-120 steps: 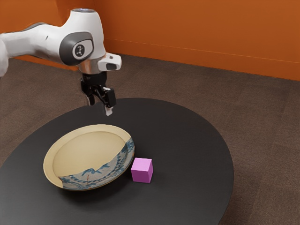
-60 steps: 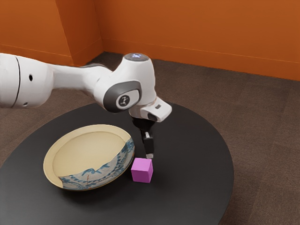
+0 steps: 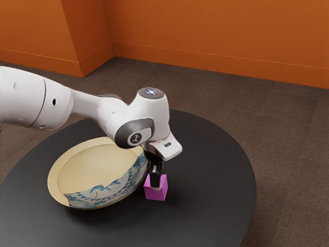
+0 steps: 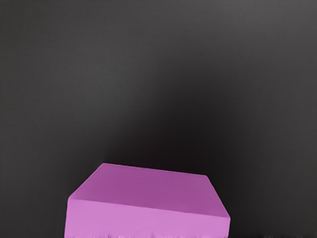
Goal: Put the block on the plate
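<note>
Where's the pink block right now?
In the exterior view, the pink block sits on the dark table, just toward that view's right from the plate, with the gripper down at it.

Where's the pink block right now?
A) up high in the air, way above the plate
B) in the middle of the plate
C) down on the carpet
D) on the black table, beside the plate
D: the pink block sits on the black table, just off the rim of the plate, with the gripper down at it.
</note>
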